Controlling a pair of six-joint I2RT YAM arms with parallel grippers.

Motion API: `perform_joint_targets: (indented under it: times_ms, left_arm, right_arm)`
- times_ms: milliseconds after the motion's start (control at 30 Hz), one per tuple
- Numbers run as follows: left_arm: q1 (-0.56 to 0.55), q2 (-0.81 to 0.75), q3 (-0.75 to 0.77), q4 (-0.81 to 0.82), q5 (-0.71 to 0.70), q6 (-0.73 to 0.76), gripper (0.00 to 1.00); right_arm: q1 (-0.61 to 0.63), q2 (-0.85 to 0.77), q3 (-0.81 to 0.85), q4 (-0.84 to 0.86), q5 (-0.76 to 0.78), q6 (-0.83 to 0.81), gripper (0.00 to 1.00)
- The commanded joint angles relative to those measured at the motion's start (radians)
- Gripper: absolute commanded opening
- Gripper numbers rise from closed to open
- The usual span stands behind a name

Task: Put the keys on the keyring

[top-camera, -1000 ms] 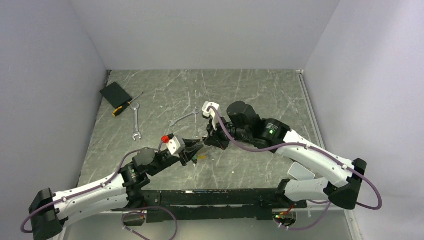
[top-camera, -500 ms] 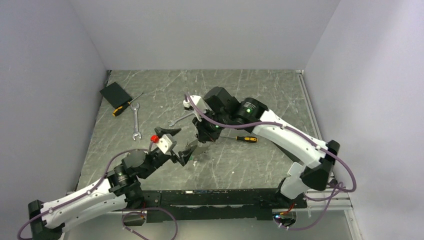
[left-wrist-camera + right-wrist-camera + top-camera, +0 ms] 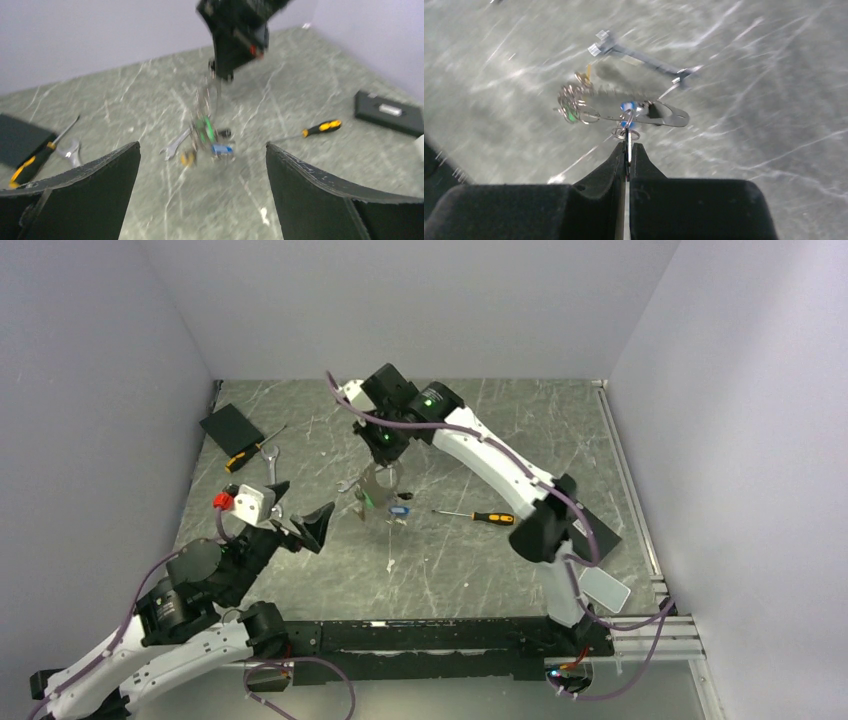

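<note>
Now the right fingers [image 3: 628, 159] are pressed together and pinch the thin silver keyring [image 3: 379, 478] at its top. The keyring hangs down from them over the desk [image 3: 480, 570]. The keys [image 3: 385, 504] dangle at its low end: green, yellow and blue ones. A silver wrench [image 3: 644, 57] lies on the desk near them. The left fingers [image 3: 299, 507] are spread wide and hold nothing, off to the left of the keys. An orange screwdriver [image 3: 482, 517] lies to the right.
</note>
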Motion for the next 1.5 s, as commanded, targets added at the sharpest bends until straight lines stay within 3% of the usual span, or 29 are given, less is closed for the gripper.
perform_joint_targets:
  times_ms: [0,167,333,467,767,1167,1400,1467]
  left_arm:
    - [0.003,-0.005,0.016,-0.202,-0.1,-0.068,0.99]
    - [0.003,-0.05,0.012,-0.201,-0.115,-0.072,0.99]
    - [0.003,-0.083,0.008,-0.21,-0.118,-0.074,0.99]
    - [0.003,-0.083,0.01,-0.209,-0.119,-0.07,0.99]
    - [0.003,-0.082,0.013,-0.216,-0.124,-0.069,0.99]
    - [0.003,-0.1,0.009,-0.22,-0.119,-0.073,0.99]
    - [0.003,-0.098,0.008,-0.219,-0.12,-0.07,0.99]
    - [0.003,-0.097,0.008,-0.218,-0.12,-0.07,0.99]
  right_arm:
    - [-0.061,0.031,0.183,0.107,0.167,-0.025,0.0]
    - [-0.061,-0.105,-0.054,0.427,0.23,-0.005,0.0]
    - [-0.02,-0.158,-0.412,0.468,0.049,0.058,0.0]
    - [0.045,-0.118,-0.642,0.458,0.002,0.114,0.0]
    - [0.094,-0.124,-0.818,0.493,-0.159,0.249,0.0]
    - [0.099,-0.091,-0.856,0.584,-0.433,0.483,0.0]
    - [0.127,-0.141,-0.87,0.563,-0.529,0.43,0.5]
    - [0.133,-0.16,-0.849,0.509,-0.549,0.372,0.6]
